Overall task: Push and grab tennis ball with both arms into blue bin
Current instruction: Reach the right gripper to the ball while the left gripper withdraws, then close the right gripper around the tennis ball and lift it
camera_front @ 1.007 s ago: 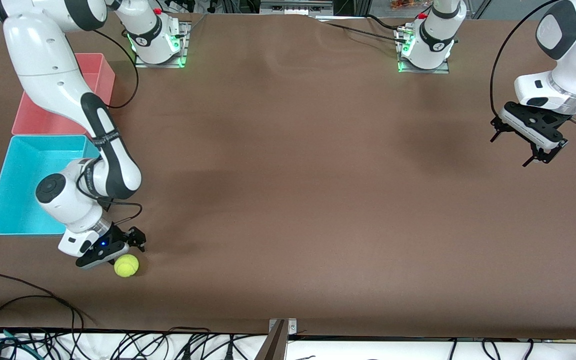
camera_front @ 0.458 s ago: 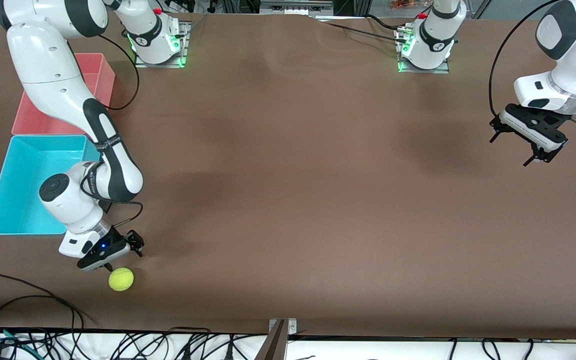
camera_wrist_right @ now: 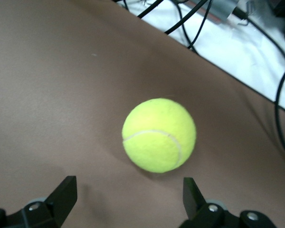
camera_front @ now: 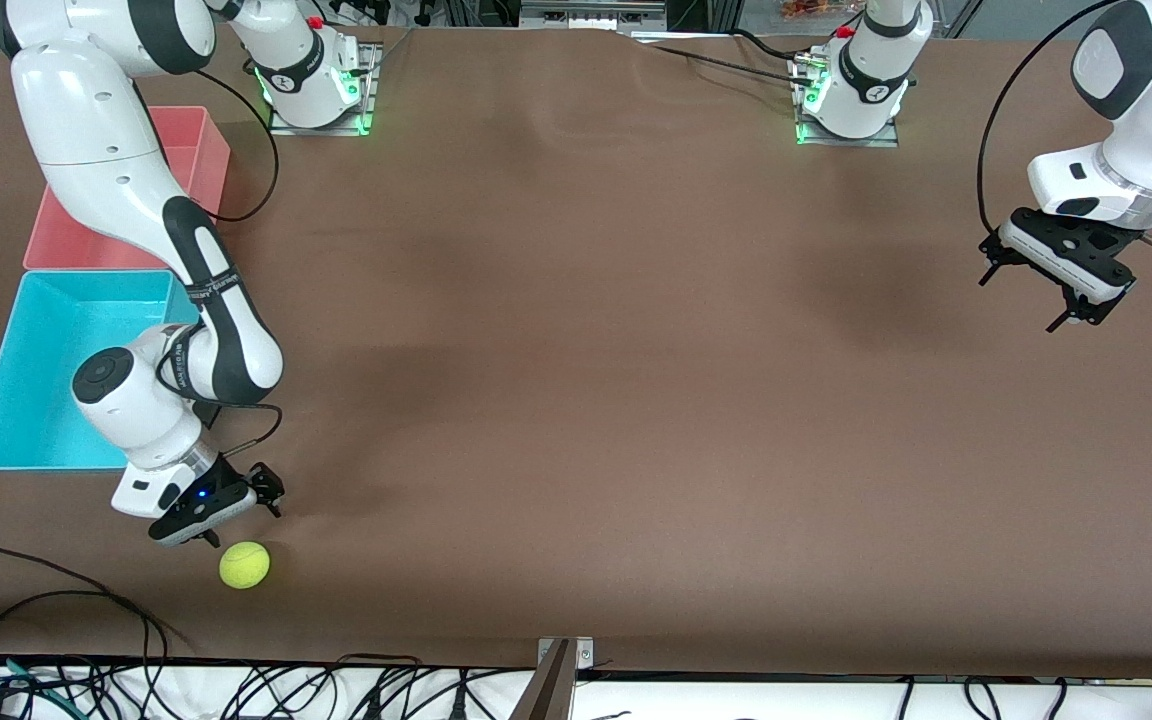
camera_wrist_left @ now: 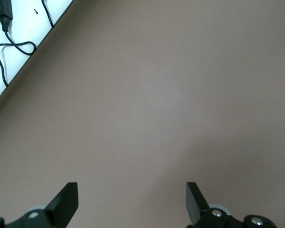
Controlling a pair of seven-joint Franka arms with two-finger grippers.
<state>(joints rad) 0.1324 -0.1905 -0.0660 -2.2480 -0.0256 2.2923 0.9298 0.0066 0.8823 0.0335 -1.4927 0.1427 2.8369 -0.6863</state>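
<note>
The tennis ball (camera_front: 244, 565) lies on the brown table near its front edge, toward the right arm's end. My right gripper (camera_front: 241, 522) hangs low just above the table, open and empty, with the ball lying free a little nearer the front camera than its fingertips. In the right wrist view the ball (camera_wrist_right: 159, 135) sits just ahead of the open gripper (camera_wrist_right: 128, 194), not between the fingers. The blue bin (camera_front: 36, 360) stands beside the right arm's wrist, farther from the camera than the ball. My left gripper (camera_front: 1018, 304) waits open over bare table at the left arm's end; it also shows in the left wrist view (camera_wrist_left: 131, 199).
A pink bin (camera_front: 76, 240) stands against the blue bin, farther from the front camera. Loose black cables (camera_front: 56, 600) lie along the table's front edge near the ball. The table edge and a cable (camera_wrist_left: 14, 47) show in the left wrist view.
The ball has rolled out from under the right gripper toward the front camera. The right gripper has shifted slightly and stays open. The left arm has barely moved.
</note>
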